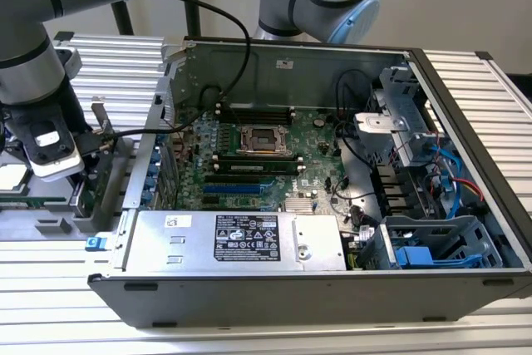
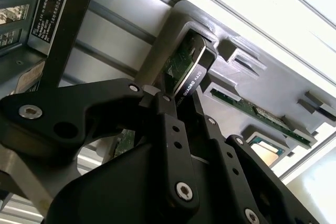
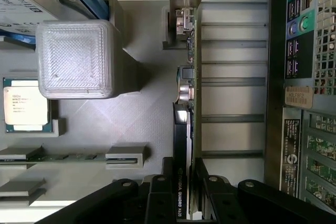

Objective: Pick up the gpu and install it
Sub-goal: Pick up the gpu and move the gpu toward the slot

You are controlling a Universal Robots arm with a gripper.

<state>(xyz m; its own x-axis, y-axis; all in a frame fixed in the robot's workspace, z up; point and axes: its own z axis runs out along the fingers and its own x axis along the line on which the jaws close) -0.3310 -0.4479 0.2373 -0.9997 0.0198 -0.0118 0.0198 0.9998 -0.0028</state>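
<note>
The gpu (image 3: 181,129) stands on edge in a grey holder (image 3: 147,114), outside the computer case at the exterior view's left. In the second wrist view its black face and a strip of green board (image 2: 189,74) rise out of the holder's slot. My gripper (image 3: 184,170) straddles the card's near end, one black finger on each face, and the fingers (image 2: 164,109) press against it. The card still sits in the holder. In the exterior view the arm's wrist (image 1: 46,135) hangs over that holder, beside the case's rear wall.
The open computer case (image 1: 465,122) lies on its side with the large green motherboard (image 1: 266,164) and its blue slots (image 1: 237,189) exposed. A grey power supply (image 1: 233,239) fills the front. A processor chip (image 3: 23,108), a memory stick (image 3: 52,157) and a translucent block (image 3: 79,59) share the holder.
</note>
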